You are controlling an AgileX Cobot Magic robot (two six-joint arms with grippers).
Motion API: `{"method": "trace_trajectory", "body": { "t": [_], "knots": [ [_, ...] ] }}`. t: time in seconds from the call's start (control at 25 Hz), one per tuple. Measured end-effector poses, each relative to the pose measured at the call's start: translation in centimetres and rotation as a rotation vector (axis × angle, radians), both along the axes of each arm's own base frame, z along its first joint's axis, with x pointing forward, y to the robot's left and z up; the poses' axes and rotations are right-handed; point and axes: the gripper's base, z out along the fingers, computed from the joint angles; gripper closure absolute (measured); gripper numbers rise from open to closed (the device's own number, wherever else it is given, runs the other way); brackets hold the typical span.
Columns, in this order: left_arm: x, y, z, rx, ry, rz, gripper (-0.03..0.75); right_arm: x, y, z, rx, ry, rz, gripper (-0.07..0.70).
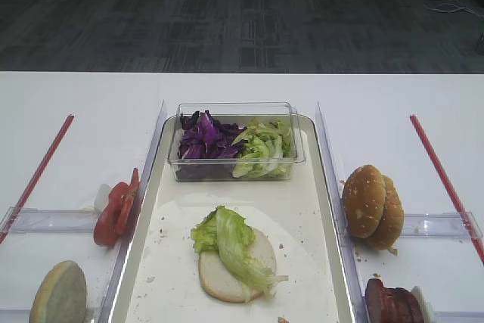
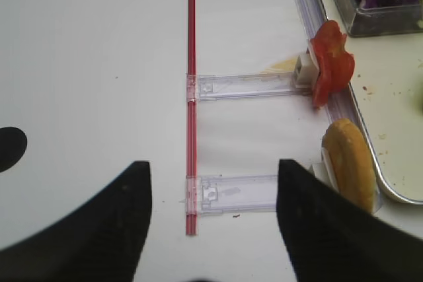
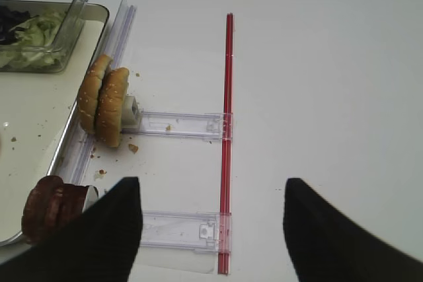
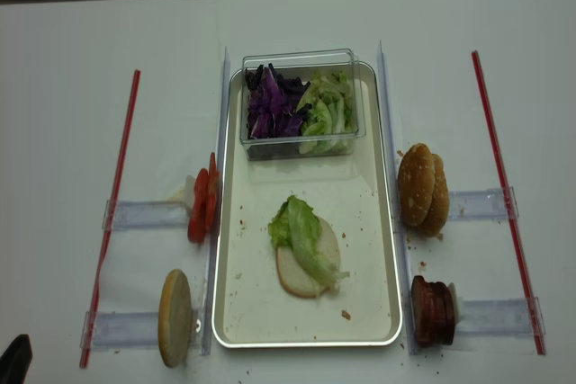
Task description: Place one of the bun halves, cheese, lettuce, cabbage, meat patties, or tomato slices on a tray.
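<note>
**Burger parts racked either side of a tray, both hands apart and empty**

Far left, a red stick [image 4: 112, 209] lies along the tabletop [image 4: 72, 87]. Beside it, a pale bun half [image 4: 175, 317] stands on edge in a clear holder [image 4: 135, 328]; it looks light and springy, best taken across its flat faces. The tomato slices [image 4: 202, 205] stand upright just outside the tray rim; they look thin, wet and easily torn, so a gentle pinch at the upper edge seems wise. The left hand [image 2: 211, 222] hovers near the holders, jaws apart, holding nothing.

On the tray [image 4: 369, 312] a bun half [image 4: 301, 272] lies flat with lettuce [image 4: 301, 233] draped over it, limp and liable to slide. Behind, a clear tub [image 4: 300, 101] holds purple cabbage [image 4: 270, 105] and more green leaves; its walls hinder a sideways reach.

To the right stand two sesame buns [image 4: 423, 189] and the meat patties [image 4: 433, 312], firm, probably greasy. The tray rim stands between them and the base. The right hand [image 3: 211, 229] hovers nearby, jaws apart, empty.
</note>
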Motion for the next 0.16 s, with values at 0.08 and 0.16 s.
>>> {"method": "trace_trajectory", "body": {
  "t": [0.08,0.16],
  "knots": [
    [0.00,0.00,0.00,0.000,0.000,0.000,0.294,0.00,0.00,0.00,0.000,0.000,0.000,0.163],
    [0.00,0.00,0.00,0.000,0.000,0.000,0.294,0.00,0.00,0.00,0.000,0.000,0.000,0.163]
  ]
}}
